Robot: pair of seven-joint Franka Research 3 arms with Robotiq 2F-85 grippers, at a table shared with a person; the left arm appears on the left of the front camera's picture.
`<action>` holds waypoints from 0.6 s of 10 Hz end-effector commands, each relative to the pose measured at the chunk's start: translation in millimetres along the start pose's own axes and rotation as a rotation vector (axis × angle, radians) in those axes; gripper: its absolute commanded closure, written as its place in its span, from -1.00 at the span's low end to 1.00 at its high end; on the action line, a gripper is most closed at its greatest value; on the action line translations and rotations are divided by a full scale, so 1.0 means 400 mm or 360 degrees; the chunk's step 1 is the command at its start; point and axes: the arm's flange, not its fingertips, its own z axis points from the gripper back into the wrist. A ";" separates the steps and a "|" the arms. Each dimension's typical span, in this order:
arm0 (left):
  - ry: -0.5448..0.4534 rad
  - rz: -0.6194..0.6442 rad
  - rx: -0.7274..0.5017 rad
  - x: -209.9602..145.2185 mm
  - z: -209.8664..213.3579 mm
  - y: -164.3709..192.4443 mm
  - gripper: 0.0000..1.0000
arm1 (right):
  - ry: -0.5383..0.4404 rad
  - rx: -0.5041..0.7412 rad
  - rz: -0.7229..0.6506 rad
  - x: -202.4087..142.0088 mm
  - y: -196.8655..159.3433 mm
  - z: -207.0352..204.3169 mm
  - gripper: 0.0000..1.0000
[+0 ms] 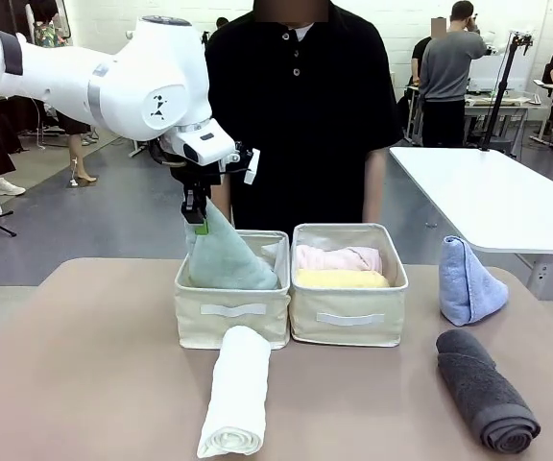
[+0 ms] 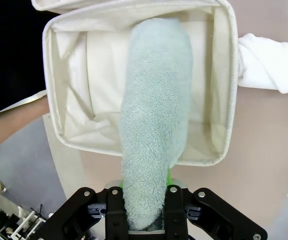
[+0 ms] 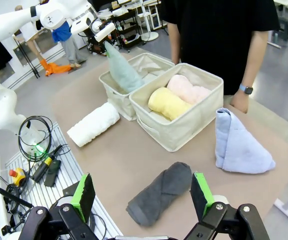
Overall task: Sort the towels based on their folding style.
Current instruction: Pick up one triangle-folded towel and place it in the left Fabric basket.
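Observation:
My left gripper [image 1: 198, 223] [image 2: 145, 220] is shut on the tip of the pale green cone towel [image 1: 224, 254] [image 2: 154, 125] [image 3: 121, 70], whose wide base rests inside the left beige bin [image 1: 230, 315] [image 2: 224, 75]. The right bin [image 1: 348, 322] [image 3: 184, 125] holds a pink rolled towel [image 1: 339, 256] [image 3: 186, 90] and a yellow rolled towel [image 1: 342, 279] [image 3: 166, 102]. A white rolled towel [image 1: 235, 389] [image 3: 93, 124] lies in front of the left bin. At the right of the table stand a light blue cone towel [image 1: 468, 280] [image 3: 236, 145] and a dark grey rolled towel [image 1: 485, 389] [image 3: 159, 192]. My right gripper [image 3: 143, 197] hangs open off to the side.
A person in black stands at the far edge behind the bins, one hand [image 3: 239, 100] by the right bin. A white table [image 1: 497, 197] stands at back right. Cables and an emergency-stop box [image 3: 16, 176] lie beyond the table's edge in the right wrist view.

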 end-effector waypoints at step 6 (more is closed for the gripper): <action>0.0047 -0.0031 -0.0280 0.024 -0.122 -0.080 0.58 | -0.0048 0.0028 0.0021 0.007 -0.003 0.002 -1.00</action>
